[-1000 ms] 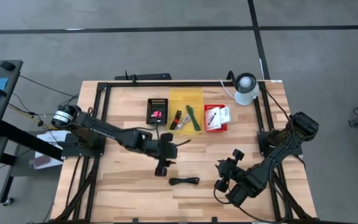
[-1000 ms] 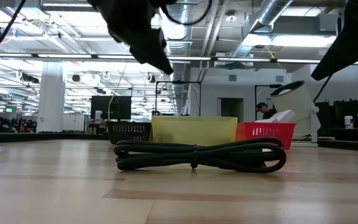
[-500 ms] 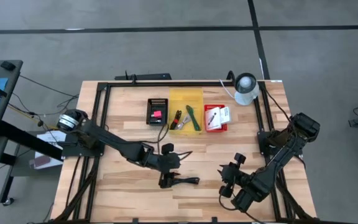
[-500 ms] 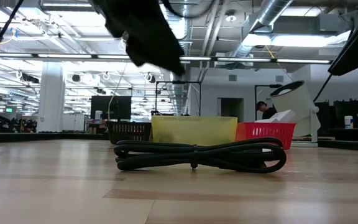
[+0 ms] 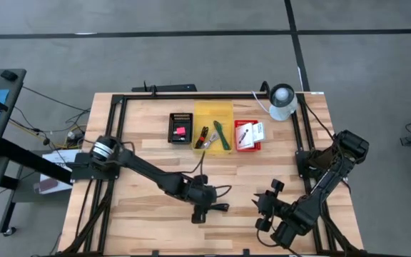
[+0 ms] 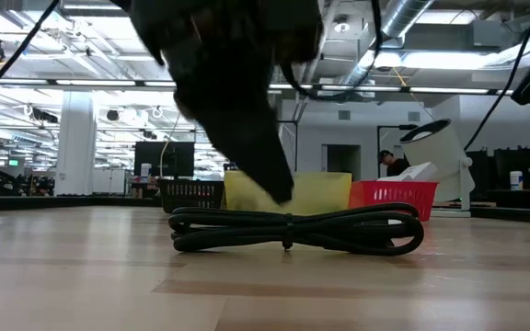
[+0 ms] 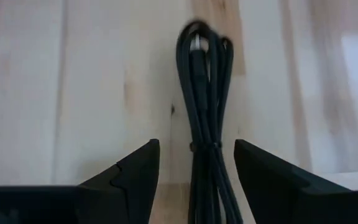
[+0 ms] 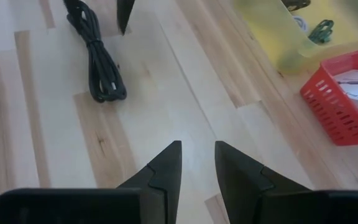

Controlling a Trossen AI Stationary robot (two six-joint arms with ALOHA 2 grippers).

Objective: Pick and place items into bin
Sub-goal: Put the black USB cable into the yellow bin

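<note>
Left pincer (image 7: 196, 163), released, straddles the coiled black rubber cable (image 7: 205, 112) near the wooden table's (image 5: 141, 214) front edge, positioned to grasp it.

High view looks straight down from well above, covering the whole desk (image 5: 148, 121), both arms and the bins at the far edge. Low view sits at desk-top height on the near side, facing level across to the far side and the room beyond, with the coiled black cable (image 6: 293, 230) close in front; that same cable also shows in the high view and both wrist views. Left wrist view looks down close past its own fingers (image 7: 135, 171) astride the cable, while the right wrist view looks across the desk from farther off, sharing the cable, the yellow bin (image 8: 272, 31) and the red basket (image 8: 340, 106) with the high view.
</note>
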